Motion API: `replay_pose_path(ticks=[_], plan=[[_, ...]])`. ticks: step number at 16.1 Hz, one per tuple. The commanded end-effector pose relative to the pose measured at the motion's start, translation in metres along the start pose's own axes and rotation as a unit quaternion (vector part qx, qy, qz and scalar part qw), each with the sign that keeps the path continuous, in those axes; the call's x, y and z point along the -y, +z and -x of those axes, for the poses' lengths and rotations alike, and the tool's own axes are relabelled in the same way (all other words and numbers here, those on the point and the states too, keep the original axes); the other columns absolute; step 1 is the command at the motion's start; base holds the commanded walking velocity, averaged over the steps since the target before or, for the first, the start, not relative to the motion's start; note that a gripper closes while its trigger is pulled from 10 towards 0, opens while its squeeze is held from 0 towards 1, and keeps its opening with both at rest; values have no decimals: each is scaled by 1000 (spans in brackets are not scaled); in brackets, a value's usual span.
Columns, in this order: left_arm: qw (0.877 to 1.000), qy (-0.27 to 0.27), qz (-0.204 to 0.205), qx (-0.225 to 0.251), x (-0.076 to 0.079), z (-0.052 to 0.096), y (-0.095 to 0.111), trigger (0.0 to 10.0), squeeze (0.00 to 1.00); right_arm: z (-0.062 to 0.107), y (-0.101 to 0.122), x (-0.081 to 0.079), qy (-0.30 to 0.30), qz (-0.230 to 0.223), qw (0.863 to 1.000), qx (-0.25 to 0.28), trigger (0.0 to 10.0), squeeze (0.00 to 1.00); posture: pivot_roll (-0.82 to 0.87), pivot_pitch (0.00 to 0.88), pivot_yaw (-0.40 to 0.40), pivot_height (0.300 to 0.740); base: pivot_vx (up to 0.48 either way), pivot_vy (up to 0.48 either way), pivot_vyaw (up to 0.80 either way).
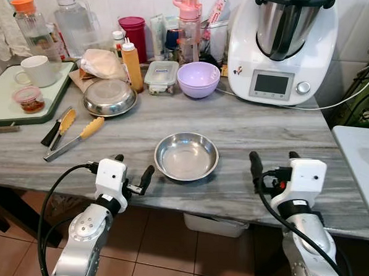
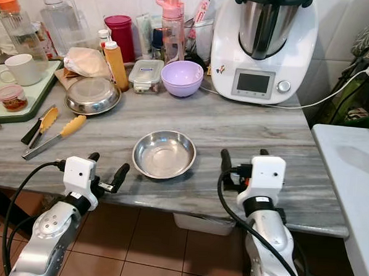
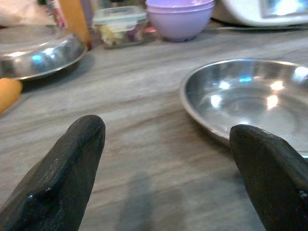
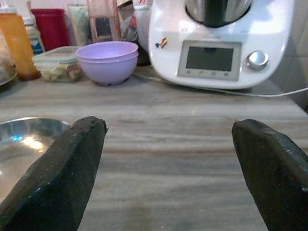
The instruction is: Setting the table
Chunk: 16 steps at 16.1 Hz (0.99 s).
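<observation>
A shallow steel dish [image 1: 186,155] sits empty near the front of the grey marble counter [image 1: 265,127]. My left gripper [image 1: 133,168] hovers open at the counter's front edge, just left of the dish [image 3: 245,98]. My right gripper [image 1: 274,160] is open too, a hand's width right of the dish [image 4: 24,139]. A second steel plate [image 1: 109,97] lies at the back left, beside yellow-tipped tongs [image 1: 73,138]. Stacked purple bowls [image 1: 199,79] stand behind the dish, and a white mug [image 1: 38,70] rests on a green tray [image 1: 50,103].
A large white kitchen machine [image 1: 282,47] with a cable fills the back right. Bottles, an orange sauce bottle [image 1: 132,64], a food box [image 1: 161,76] and jars crowd the back wall. A pale table [image 1: 363,160] stands to the right. The counter between the dish and the machine is bare.
</observation>
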State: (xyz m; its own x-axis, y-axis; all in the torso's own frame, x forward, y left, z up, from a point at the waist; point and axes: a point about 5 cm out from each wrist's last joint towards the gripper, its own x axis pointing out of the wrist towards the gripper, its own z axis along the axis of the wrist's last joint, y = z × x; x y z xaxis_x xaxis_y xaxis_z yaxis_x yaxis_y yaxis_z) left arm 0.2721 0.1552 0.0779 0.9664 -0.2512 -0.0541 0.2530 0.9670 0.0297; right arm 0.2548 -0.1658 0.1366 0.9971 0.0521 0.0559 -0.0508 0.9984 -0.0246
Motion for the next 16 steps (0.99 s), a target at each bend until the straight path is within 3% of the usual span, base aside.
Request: replay_pose_path(ticks=[1, 5, 10, 13, 16], plan=[[1000, 17, -5, -3, -5, 0, -2, 10000, 0, -1, 6, -3, 8, -1, 1000, 5, 10000, 0, -138, 11, 66, 740, 0, 0, 0], [1000, 27, -9, -3, -6, -1, -4, 10000, 0, -5, 5, -3, 15, -4, 1000, 0, 10000, 0, -129, 2, 60, 740, 0, 0, -694], [999, 40, -14, -2, -12, 1, -5, 10000, 0, -6, 3, -2, 12, -7, 1000, -4, 10000, 0, -120, 0, 57, 740, 0, 0, 0], [998, 56, -9, 25, -16, -3, 6, 10000, 0, -7, 9, -2, 10, 3, 1000, 7, 10000, 0, -121, 0, 58, 740, 0, 0, 0], [997, 55, 2, 58, -16, -8, 30, 10000, 0, -9, 26, -3, 12, 1, 999, 31, 10000, 0, -123, 0, 57, 740, 0, 0, 0]])
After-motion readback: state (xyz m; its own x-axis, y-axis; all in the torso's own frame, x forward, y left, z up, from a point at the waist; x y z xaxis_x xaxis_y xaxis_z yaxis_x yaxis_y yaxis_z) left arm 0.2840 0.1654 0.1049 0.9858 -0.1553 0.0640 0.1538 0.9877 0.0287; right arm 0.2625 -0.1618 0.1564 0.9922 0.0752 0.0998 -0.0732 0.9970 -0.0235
